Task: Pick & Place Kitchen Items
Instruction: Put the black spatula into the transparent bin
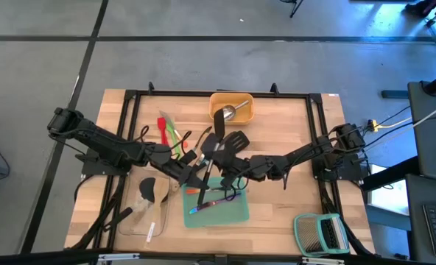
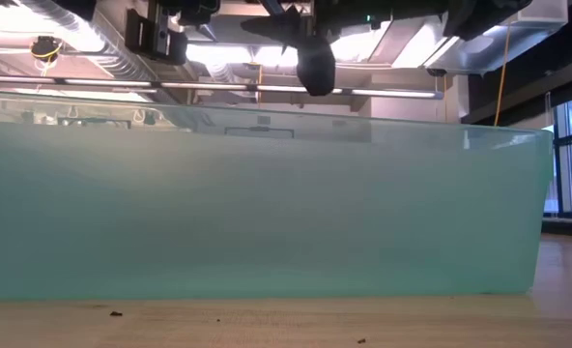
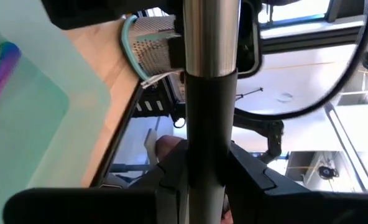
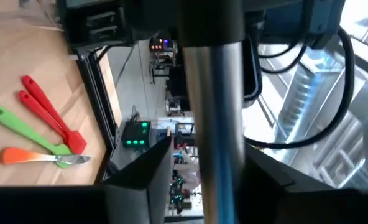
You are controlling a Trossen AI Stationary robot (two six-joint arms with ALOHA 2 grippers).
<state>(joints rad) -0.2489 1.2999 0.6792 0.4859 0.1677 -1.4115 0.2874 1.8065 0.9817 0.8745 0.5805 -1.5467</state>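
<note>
A black spatula (image 1: 211, 146) with a steel and black handle hangs level above the teal tray (image 1: 236, 210), its handle running from far to near. My left gripper (image 1: 198, 173) comes at it from the table's left and is shut on the handle. My right gripper (image 1: 225, 173) comes from the right, its fingers close on either side of the same handle. A black slotted turner (image 1: 237, 140) shows just right of the spatula's head. In the low view only dark shapes (image 2: 315, 68) show above the tray's wall (image 2: 267, 222). My left gripper pinches the handle's black part (image 3: 210, 155), just below its steel part, between its two fingers (image 3: 171, 171). The fingers point level from the table's left and lie across the handle. The spatula is lifted clear of the tray. My right gripper has the handle's steel part (image 4: 215, 124) between its two fingers (image 4: 153, 168), which are closing on its two sides. The fingers point level from the table's right, across the handle. The spatula stays level and clear of the tray.
The yellow tray (image 1: 241, 99) at the far middle holds a steel scoop (image 1: 229, 112). Red spatulas (image 4: 47, 112) and green tools (image 4: 22, 127) lie far left. Iridescent cutlery (image 1: 214, 197) lies in the teal tray. A clear tray (image 1: 148, 213) sits near left, a teal-rimmed grater (image 1: 321, 232) near right.
</note>
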